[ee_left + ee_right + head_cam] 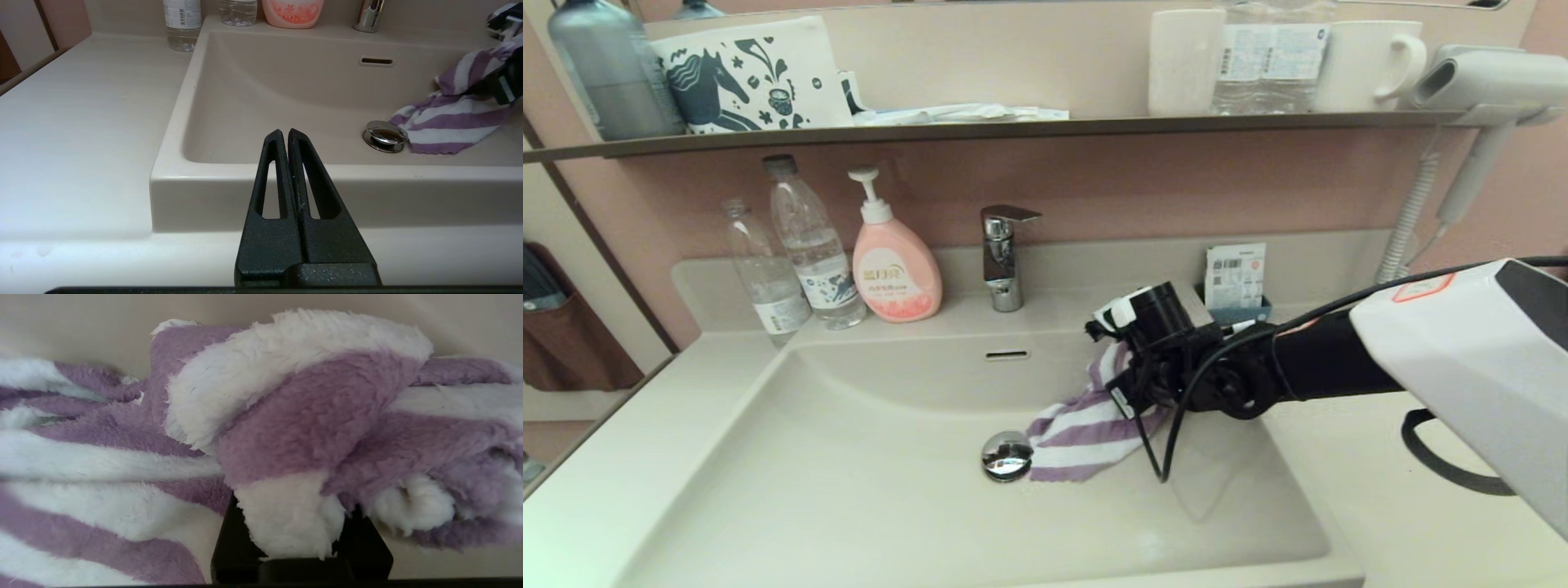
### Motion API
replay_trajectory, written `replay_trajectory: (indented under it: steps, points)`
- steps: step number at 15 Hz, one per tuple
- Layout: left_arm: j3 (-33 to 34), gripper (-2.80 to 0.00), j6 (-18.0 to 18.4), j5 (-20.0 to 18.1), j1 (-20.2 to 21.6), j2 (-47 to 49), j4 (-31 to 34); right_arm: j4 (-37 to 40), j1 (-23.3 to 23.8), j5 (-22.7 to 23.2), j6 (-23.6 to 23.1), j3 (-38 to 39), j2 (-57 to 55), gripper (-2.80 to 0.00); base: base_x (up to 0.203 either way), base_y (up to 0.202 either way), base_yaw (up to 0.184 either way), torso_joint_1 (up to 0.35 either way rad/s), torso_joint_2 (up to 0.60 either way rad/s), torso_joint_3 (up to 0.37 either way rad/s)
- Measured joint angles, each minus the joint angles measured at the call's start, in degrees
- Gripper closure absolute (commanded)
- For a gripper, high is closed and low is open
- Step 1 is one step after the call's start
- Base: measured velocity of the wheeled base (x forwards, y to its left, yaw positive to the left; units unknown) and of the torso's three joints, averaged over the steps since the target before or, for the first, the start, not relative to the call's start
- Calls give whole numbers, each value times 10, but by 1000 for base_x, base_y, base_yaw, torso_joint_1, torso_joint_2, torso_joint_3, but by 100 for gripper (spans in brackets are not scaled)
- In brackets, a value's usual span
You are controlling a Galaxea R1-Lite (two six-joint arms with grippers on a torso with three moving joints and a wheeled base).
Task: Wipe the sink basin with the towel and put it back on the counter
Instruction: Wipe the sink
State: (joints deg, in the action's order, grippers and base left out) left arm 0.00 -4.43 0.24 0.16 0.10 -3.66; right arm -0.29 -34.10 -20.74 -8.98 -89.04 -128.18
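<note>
The right gripper (302, 539) clamps a bunched fold of the soft, light towel (1078, 437), draped in the sink basin (849, 490) right of the drain plug (1006, 455); the left gripper (284, 141), pinched closed, idles near the basin's front edge.

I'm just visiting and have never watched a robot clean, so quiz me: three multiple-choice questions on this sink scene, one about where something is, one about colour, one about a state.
1. Where does the towel lie?
A. on the wall shelf
B. in the sink basin, beside the drain plug
C. on the counter

2. What colours are its stripes?
A. purple and white
B. green and yellow
C. all black

3. What state is the left claw in?
A. wide open
B. shut on a bottle
C. shut, holding nothing

Answers: 1 B, the cloth rests on the basin floor with its edge against the plug. 2 A, broad purple and white bands show. 3 C, its fingers meet at the basin's front edge while the right claw grips the towel.
</note>
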Motion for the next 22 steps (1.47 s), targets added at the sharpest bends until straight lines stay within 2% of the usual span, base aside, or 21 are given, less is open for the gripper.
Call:
replay_trajectory:
  steps: [3,5,10,15,18,20,22]
  points:
    - [0,0,0,0,0,0,0,20,16,-17,4,45,55,0,0,0,0,0,0,0]
    - [0,0,0,0,0,0,0,69,21,-22,17,62,91,0,0,0,0,0,0,0]
    - [0,0,0,0,0,0,0,304,18,-49,65,53,155,0,0,0,0,0,0,0]
    - [0,0,0,0,0,0,0,601,-23,-46,194,-65,143,0,0,0,0,0,0,0]
    - [0,0,0,0,0,0,0,780,-66,-7,248,-147,104,0,0,0,0,0,0,0]
    - [0,0,0,0,0,0,0,845,-92,29,268,-180,84,0,0,0,0,0,0,0]
    - [0,0,0,0,0,0,0,860,-107,36,270,-195,81,0,0,0,0,0,0,0]
